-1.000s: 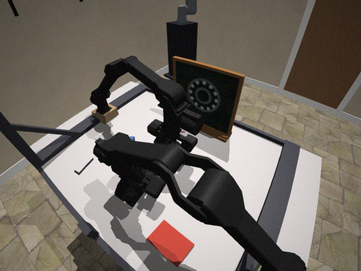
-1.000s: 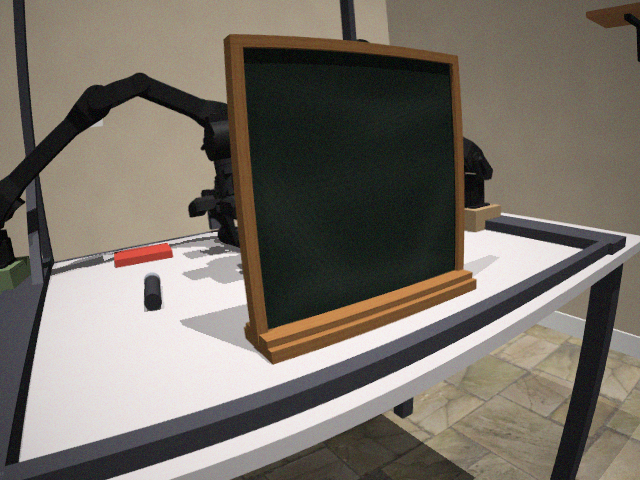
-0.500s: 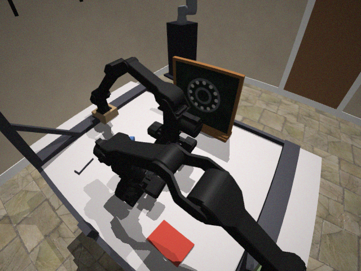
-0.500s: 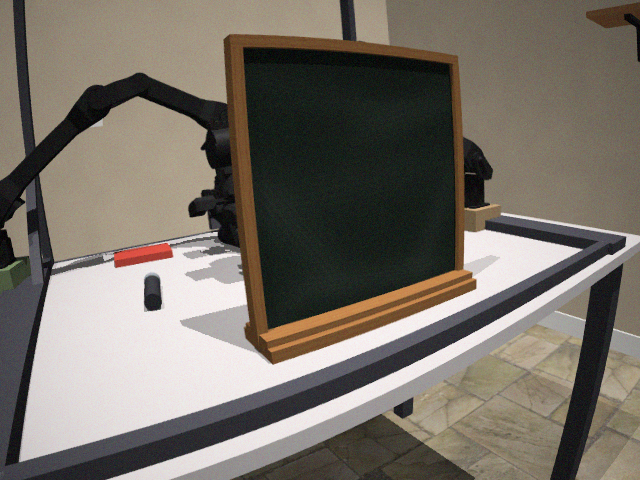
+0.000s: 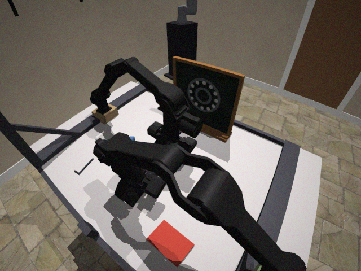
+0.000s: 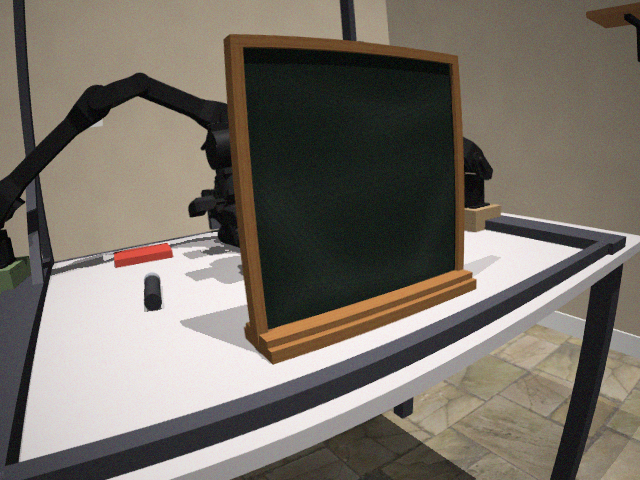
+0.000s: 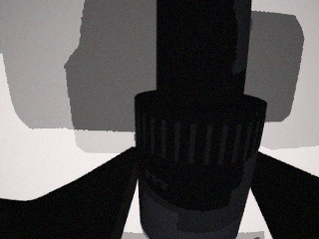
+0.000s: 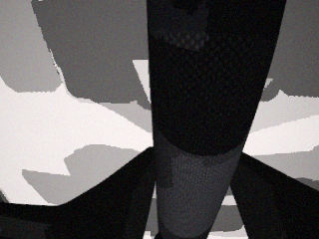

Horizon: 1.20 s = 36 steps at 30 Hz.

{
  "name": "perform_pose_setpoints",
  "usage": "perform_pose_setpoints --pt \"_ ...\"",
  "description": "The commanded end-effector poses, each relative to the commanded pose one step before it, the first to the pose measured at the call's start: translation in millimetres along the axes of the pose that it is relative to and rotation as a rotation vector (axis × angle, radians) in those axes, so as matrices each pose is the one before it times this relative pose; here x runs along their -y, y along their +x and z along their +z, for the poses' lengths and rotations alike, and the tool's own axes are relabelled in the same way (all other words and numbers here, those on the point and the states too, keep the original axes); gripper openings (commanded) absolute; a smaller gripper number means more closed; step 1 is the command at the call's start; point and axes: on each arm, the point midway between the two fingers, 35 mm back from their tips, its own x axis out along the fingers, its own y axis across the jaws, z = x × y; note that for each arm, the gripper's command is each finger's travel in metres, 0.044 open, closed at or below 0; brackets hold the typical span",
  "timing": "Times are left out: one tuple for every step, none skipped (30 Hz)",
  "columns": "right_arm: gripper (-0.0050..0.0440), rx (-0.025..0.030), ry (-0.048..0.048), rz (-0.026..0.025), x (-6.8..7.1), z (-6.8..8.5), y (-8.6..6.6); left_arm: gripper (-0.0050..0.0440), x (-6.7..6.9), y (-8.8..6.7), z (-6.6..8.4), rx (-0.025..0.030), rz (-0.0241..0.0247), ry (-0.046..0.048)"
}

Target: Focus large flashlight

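Note:
The large dark flashlight (image 7: 199, 50) (image 8: 209, 90) is hidden by the arms in the top view and by the board in the exterior view. My left gripper (image 7: 191, 155) (image 5: 171, 140) is shut on its wide ribbed head (image 7: 189, 219), fingers against both sides. My right gripper (image 8: 191, 154) (image 5: 141, 183) is shut on the flashlight's body. The wood-framed board (image 5: 238, 101) (image 6: 241, 180) stands upright. In the top view, the pale light dots (image 5: 204, 82) lie outside the inner printed ring and close to the outer ring; I cannot tell whether they overlap it.
A red block (image 5: 170, 237) (image 6: 143, 254) lies near the right arm. A short dark cylinder (image 6: 152, 294) lies on the table near the board. A thin L-shaped tool (image 5: 84, 167) and a small blue thing (image 5: 132, 138) lie beyond the right arm. The arms are close together.

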Motion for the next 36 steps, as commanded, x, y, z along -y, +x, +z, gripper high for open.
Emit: perform_pose_setpoints --pt "0.0130 -0.00344 0.00982 -0.03410 5.22 -5.15 -14.31 0.0226 -3.27 -10.79 0.34 0.00114 0.02976 0.00312" --pt "0.0130 0.00000 0.00000 0.00000 0.00 0.00 0.00 0.0226 3.61 2.35 -0.21 -0.00067 0.03582 -0.00011" --pt "0.0130 0.00000 0.00000 0.00000 0.00 0.00 0.00 0.0226 -3.02 -2.14 0.20 0.00058 -0.01211 0.00010" --pt "0.0130 0.00000 0.00000 0.00000 0.00 0.00 0.00 0.0226 0.00 0.00 0.00 0.00000 0.00000 0.00000" --pt "0.0130 0.00000 0.00000 0.00000 0.00 0.00 0.00 0.0226 0.00 0.00 0.00 0.00000 0.00000 0.00000" --pt "0.0130 0.00000 0.00000 0.00000 0.00 0.00 0.00 0.0226 3.31 2.13 -0.18 -0.00085 0.03834 -0.00023" --pt "0.0130 0.00000 0.00000 0.00000 0.00 0.00 0.00 0.0226 0.24 0.04 0.01 -0.00034 0.01309 -0.00008" --pt "0.0130 0.00000 0.00000 0.00000 0.00 0.00 0.00 0.0226 0.10 -0.04 0.02 -0.00034 0.01193 -0.00016" --pt "0.0130 0.00000 0.00000 0.00000 0.00 0.00 0.00 0.0226 0.06 0.00 0.02 -0.00040 0.01223 -0.00001" --pt "0.0130 0.00000 0.00000 0.00000 0.00 0.00 0.00 0.0226 0.14 0.02 0.01 -0.00030 0.01204 -0.00018" --pt "0.0130 0.00000 0.00000 0.00000 0.00 0.00 0.00 0.0226 0.15 0.03 0.01 -0.00017 0.01210 -0.00025" --pt "0.0130 0.00000 0.00000 0.00000 0.00 0.00 0.00 0.0226 0.16 0.04 0.01 -0.00010 0.01207 -0.00028" --pt "0.0130 0.00000 0.00000 0.00000 0.00 0.00 0.00 0.0226 0.16 0.05 0.00 -0.00006 0.01202 -0.00032" --pt "0.0130 0.00000 0.00000 0.00000 0.00 0.00 0.00 0.0226 0.17 0.06 0.00 -0.00004 0.01203 -0.00035" --pt "0.0130 0.00000 0.00000 0.00000 0.00 0.00 0.00 0.0226 0.18 0.07 0.00 -0.00003 0.01202 -0.00040" --pt "0.0130 0.00000 0.00000 0.00000 0.00 0.00 0.00 0.0226 0.19 0.08 0.00 -0.00002 0.01200 -0.00044" --pt "0.0130 0.00000 0.00000 0.00000 0.00 0.00 0.00 0.0226 0.19 0.09 0.00 0.00000 0.01198 -0.00047" --pt "0.0130 0.00000 0.00000 0.00000 0.00 0.00 0.00 0.0226 0.19 0.09 0.00 0.00001 0.01200 -0.00050" --pt "0.0130 0.00000 0.00000 0.00000 0.00 0.00 0.00 0.0226 0.20 0.10 0.00 0.00003 0.01199 -0.00054" --pt "0.0130 0.00000 0.00000 0.00000 0.00 0.00 0.00 0.0226 -2.58 -1.44 0.18 0.00055 -0.01499 0.00078" --pt "0.0130 0.00000 0.00000 0.00000 0.00 0.00 0.00 0.0226 0.00 0.00 0.00 0.00000 0.00000 0.00000" --pt "0.0130 0.00000 0.00000 0.00000 0.00 0.00 0.00 0.0226 0.00 0.00 0.00 0.00000 0.00000 0.00000" --pt "0.0130 0.00000 0.00000 0.00000 0.00 0.00 0.00 0.0226 3.07 1.66 -0.20 -0.00029 0.03899 -0.00176" --pt "0.0130 0.00000 0.00000 0.00000 0.00 0.00 0.00 0.0226 0.52 0.10 -0.02 -0.00003 0.01204 -0.00053" --pt "0.0130 0.00000 0.00000 0.00000 0.00 0.00 0.00 0.0226 0.26 0.07 -0.01 -0.00002 0.01124 -0.00061" --pt "0.0130 0.00000 0.00000 0.00000 0.00 0.00 0.00 0.0226 0.18 0.12 -0.01 -0.00002 0.01179 -0.00041" --pt "0.0130 0.00000 0.00000 0.00000 0.00 0.00 0.00 0.0226 0.26 0.12 -0.01 -0.00001 0.01157 -0.00058" --pt "0.0130 0.00000 0.00000 0.00000 0.00 0.00 0.00 0.0226 0.26 0.13 -0.01 0.00001 0.01162 -0.00063" --pt "0.0130 0.00000 0.00000 0.00000 0.00 0.00 0.00 0.0226 0.27 0.13 -0.01 0.00002 0.01162 -0.00065" --pt "0.0130 0.00000 0.00000 0.00000 0.00 0.00 0.00 0.0226 0.28 0.14 -0.01 0.00002 0.01165 -0.00065" --pt "0.0130 0.00000 0.00000 0.00000 0.00 0.00 0.00 0.0226 0.29 0.14 -0.01 0.00001 0.01159 -0.00066" --pt "0.0130 0.00000 0.00000 0.00000 0.00 0.00 0.00 0.0226 0.29 0.15 -0.01 0.00002 0.01163 -0.00068" --pt "0.0130 0.00000 0.00000 0.00000 0.00 0.00 0.00 0.0226 0.29 0.15 -0.01 0.00003 0.01163 -0.00070" --pt "0.0130 0.00000 0.00000 0.00000 0.00 0.00 0.00 0.0226 0.30 0.16 -0.02 0.00003 0.01164 -0.00071" --pt "0.0130 0.00000 0.00000 0.00000 0.00 0.00 0.00 0.0226 0.32 0.16 -0.02 0.00003 0.01155 -0.00072" --pt "0.0130 0.00000 0.00000 0.00000 0.00 0.00 0.00 0.0226 0.34 0.15 -0.02 0.00003 0.01148 -0.00073"
